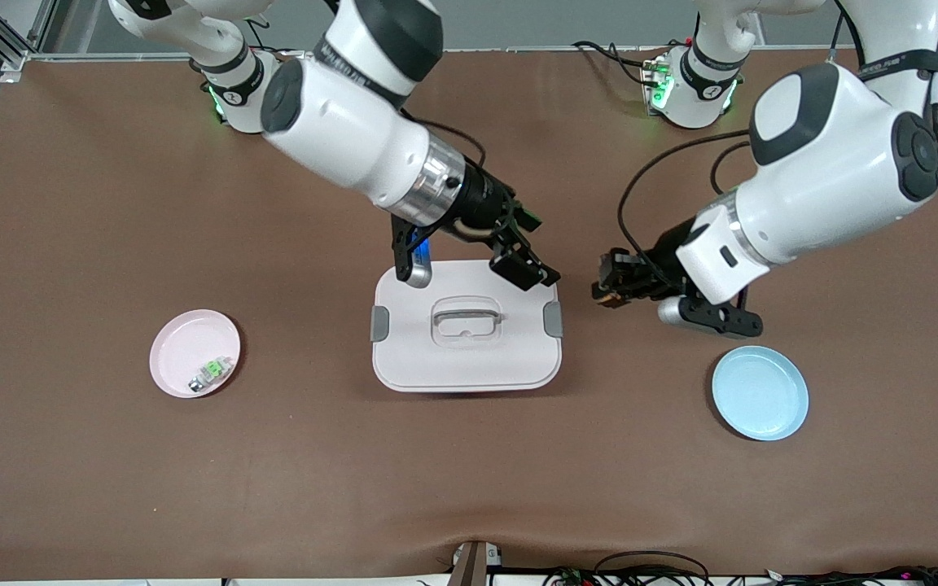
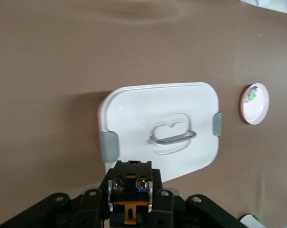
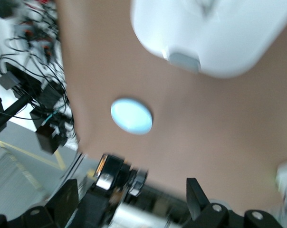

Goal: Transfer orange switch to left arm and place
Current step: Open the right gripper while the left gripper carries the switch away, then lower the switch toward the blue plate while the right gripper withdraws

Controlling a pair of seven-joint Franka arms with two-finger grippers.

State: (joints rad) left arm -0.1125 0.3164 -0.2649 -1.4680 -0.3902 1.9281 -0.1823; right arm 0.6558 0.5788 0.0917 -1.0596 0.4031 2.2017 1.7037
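The left gripper pinches the orange switch in the air beside the white box, while the right gripper, fingers spread and empty, hangs over the box's edge; the handover looks done, the blue plate not yet reached.

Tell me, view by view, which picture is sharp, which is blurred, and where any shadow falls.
Front view: sharp and evenly lit, only a thin shadow under the box at its edge nearer the camera. Left wrist view: clear, the orange switch crisp in the left gripper, with a soft shadow on the table beside the box. Right wrist view: smeared, the blue plate and box edges soft, but the right gripper's fingers sharp.
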